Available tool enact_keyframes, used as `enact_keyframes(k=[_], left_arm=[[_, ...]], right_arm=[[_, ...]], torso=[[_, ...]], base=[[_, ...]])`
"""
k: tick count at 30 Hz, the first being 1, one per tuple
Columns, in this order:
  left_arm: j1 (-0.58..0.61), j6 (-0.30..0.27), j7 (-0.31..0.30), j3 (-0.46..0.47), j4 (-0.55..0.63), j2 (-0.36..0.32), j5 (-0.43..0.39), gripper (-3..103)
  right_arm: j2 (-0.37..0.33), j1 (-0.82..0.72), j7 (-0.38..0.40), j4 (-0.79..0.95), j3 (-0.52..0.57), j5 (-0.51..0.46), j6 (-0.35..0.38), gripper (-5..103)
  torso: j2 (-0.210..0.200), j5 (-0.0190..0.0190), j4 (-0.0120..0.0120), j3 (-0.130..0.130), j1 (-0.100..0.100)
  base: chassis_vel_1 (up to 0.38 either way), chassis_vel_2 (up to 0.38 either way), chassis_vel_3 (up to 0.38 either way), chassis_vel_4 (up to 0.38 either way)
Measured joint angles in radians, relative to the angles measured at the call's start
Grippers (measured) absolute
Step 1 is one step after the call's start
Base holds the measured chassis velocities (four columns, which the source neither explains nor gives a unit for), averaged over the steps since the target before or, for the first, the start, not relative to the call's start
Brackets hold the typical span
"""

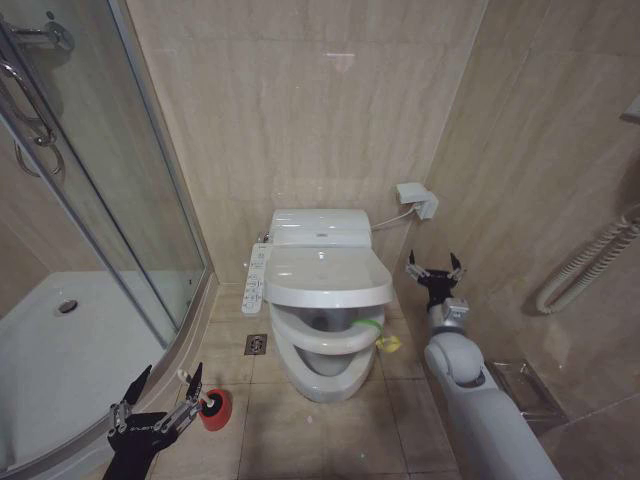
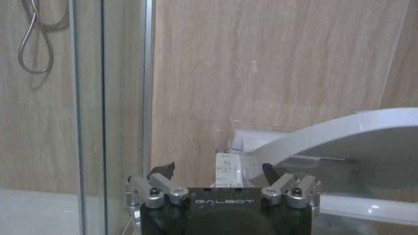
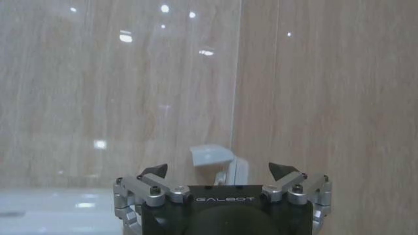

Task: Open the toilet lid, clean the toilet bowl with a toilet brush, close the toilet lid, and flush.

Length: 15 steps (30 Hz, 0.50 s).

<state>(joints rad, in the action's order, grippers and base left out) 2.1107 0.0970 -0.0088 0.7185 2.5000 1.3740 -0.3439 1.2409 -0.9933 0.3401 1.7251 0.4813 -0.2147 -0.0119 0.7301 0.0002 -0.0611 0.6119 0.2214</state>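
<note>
The lid (image 1: 328, 274) is partly raised, tilted over the bowl (image 1: 325, 375), with the yellow-green strap (image 1: 372, 326) on the seat ring under it on the robot's right. The right claw (image 1: 433, 270) hangs just beside the lid's right edge, level with it, fingers spread wide and holding nothing. The strap is below and toward the robot from that claw, a short way off.

The left claw (image 1: 158, 402) hovers high over the floor, also wide open and empty. The red cup (image 1: 214, 408) holding the brush stands on the floor, well below its right finger.

The step in hand looks like lifting the lid. To do it well, the right claw should drop and draw back toward the strap, close on the loop squarely, not on the smooth rim where the fingers would slip, then swing up and back along the hinge's arc until the lid leans on the tank (image 1: 321, 227). Pulling straight up would strain the hinge. The left claw is well placed for the brush afterwards.
</note>
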Motion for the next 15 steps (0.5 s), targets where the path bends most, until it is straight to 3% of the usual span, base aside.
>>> enact_keyframes(k=[6, 15], left_arm=[[0.000, 0.000, 0.000, 0.000, 0.000, 0.000, 0.000, 92], [0.000, 0.000, 0.000, 0.000, 0.000, 0.000, 0.000, 92]], right_arm=[[-0.016, 0.000, -0.012, 0.075, -0.016, -0.080, 0.045, 100], [-0.057, -0.046, -0.053, 0.271, -0.022, -0.227, 0.182, 100]], torso=[[0.000, -0.0003, -0.0003, 0.000, 0.000], [0.000, -0.0003, -0.0006, 0.000, 0.000]], base=[[0.000, 0.000, 0.000, 0.000], [0.000, 0.000, 0.000, 0.000]])
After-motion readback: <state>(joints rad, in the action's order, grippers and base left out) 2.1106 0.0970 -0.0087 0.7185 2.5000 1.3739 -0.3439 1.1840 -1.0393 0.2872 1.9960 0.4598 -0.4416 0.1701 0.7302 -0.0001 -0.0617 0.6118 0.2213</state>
